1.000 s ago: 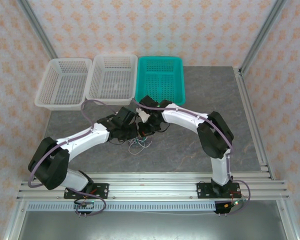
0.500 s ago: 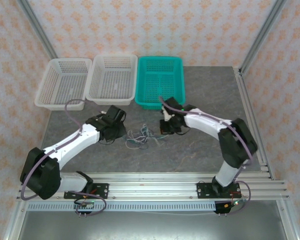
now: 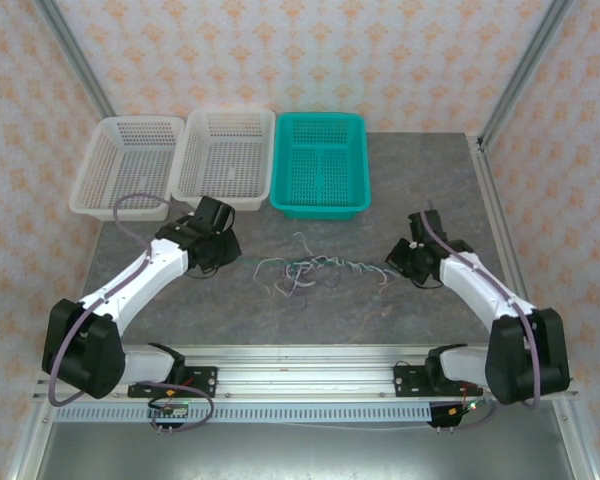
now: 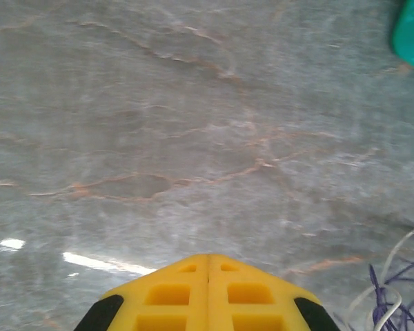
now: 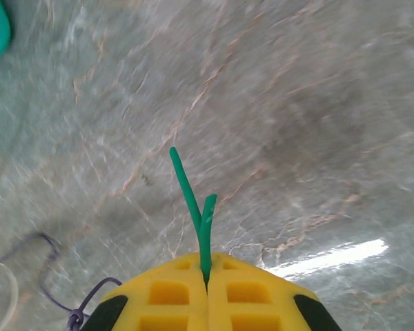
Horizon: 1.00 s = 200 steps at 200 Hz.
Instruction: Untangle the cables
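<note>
We see the cables [image 3: 302,268] drawn out into a loose, thin tangle near the middle of the grey table [image 3: 410,190]. The left gripper [image 3: 218,248] sits at their 9 o'clock and the right gripper [image 3: 408,260] at their 3 o'clock, well apart from each other.

In the right wrist view, the yellow fingers [image 5: 169,296] are clenched on the green cable [image 5: 188,186]. Two short free ends of it stick up from the seam toward 12 o'clock, and dark and whitish strands lie at 8 o'clock.

In the left wrist view, the fingers [image 4: 169,296] are pressed flat together, with purple and whitish strands on the table at their 4 o'clock. We cannot tell whether a strand is pinched there.

At the table's 12 o'clock edge stand the teal basket [image 3: 318,165] and, to its 9 o'clock, two white baskets [image 3: 225,160].
</note>
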Available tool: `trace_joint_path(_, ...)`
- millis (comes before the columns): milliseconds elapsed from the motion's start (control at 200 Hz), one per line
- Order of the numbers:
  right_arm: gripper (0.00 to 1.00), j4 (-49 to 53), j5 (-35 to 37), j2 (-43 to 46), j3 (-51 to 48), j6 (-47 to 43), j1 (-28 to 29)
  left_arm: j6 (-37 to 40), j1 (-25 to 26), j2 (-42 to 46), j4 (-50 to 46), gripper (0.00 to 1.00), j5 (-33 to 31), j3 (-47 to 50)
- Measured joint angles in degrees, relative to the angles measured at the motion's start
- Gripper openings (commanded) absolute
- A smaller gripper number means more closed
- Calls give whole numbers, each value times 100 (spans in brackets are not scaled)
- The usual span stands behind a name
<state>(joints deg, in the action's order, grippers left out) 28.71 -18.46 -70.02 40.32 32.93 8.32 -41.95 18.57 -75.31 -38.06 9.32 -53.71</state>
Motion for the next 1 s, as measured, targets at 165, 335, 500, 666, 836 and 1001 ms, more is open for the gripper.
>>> trace_joint_path(165,0,-72,-79,306,-197,289,-431,0,-24,-98,426,0,667,-70)
trace_joint_path(335,30,-494,-485,140,-557,260,-544,-39,116,-345,1043,0,955,136)
trace_joint_path(500,67,-205,-267,398,-354,-216,-197,-20,745,-778,1204,0,861,85)
trace_joint_path(666,79,-52,85,1106,417,-1038,341,-9,918,-938,1279,0,841,-111)
trace_joint_path(836,79,-284,203,927,1165,-2190,1733,111,920,-938,1412,0,848,-293)
trace_joint_path(1001,77,-678,251,-144,1252,-2811,2671,197,949,-938,1458,0,826,-304)
